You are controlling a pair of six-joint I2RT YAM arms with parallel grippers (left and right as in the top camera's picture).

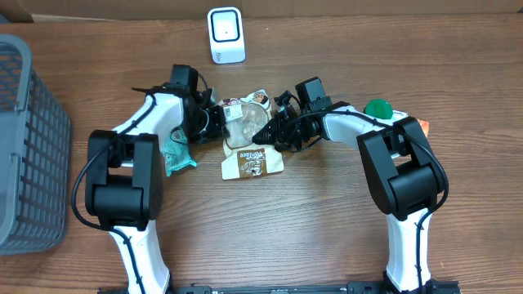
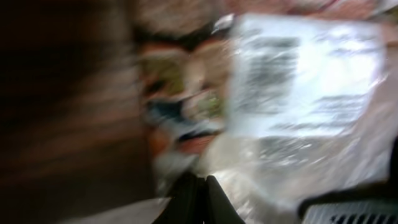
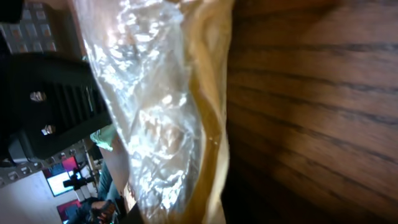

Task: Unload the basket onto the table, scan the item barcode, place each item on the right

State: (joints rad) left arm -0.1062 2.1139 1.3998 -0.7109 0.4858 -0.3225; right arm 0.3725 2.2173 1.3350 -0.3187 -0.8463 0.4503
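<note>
Bag [image 1: 242, 121]: clear plastic with pale contents, between the two arms near the middle of the surface [image 1: 327, 237], toward its far edge.
Scanner [image 1: 225, 34]: white, upright at the far edge, near the bag but apart from it.
Left end effector [image 1: 211, 119]: clenched on the bag's left side, as far as the blurred wrist view allows.
Right end effector [image 1: 265, 132]: at the bag's right side; I cannot tell whether it grips.
Label [image 2: 305, 74]: white printed panel on the bag; blurred, but the barcode shows near the left gripper.
Doing it well: probably pull the film taut, turn the label toward the scanner's face and hold it steady.
Basket [image 1: 33, 155]: grey mesh at the left edge; nothing made out inside.
Packet [image 1: 252, 162]: teal, lying flat just beside the bag.
</note>
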